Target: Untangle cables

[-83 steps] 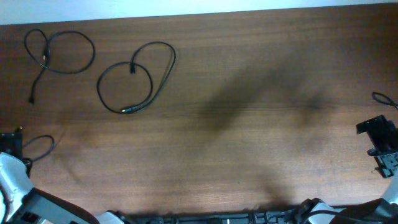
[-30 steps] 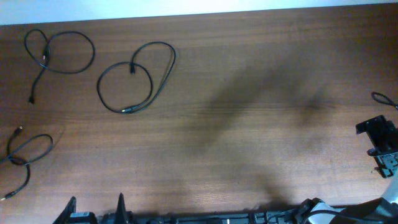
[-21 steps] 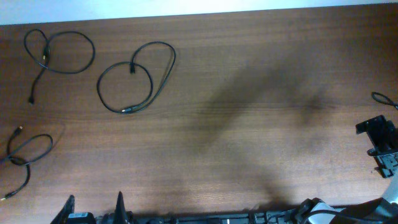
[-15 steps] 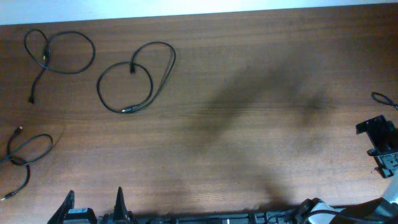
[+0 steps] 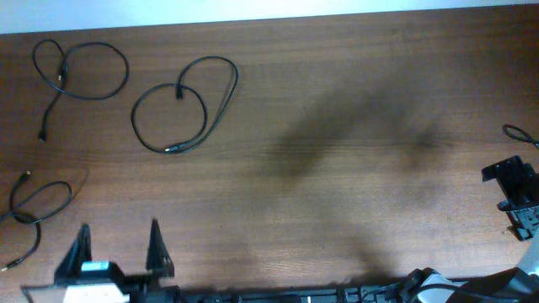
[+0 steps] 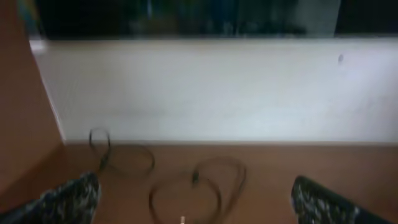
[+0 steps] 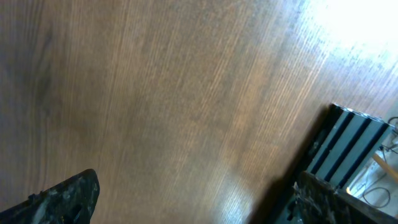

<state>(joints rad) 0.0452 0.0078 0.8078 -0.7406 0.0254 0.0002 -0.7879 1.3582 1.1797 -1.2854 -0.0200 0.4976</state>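
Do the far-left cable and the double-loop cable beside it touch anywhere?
Apart. The overhead view shows bare wood between the far-left cable and the double-loop cable all along; no strand crosses over.

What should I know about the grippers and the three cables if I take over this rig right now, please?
Left gripper: open, empty, at the near left edge.
Right gripper: open, empty, over the table at the far right.
Cables: far-left cable, middle cable, near-left cable; all lie apart, none crossing another.
Done: the three are separated.
Left: each loops over itself; perhaps uncross those loops.
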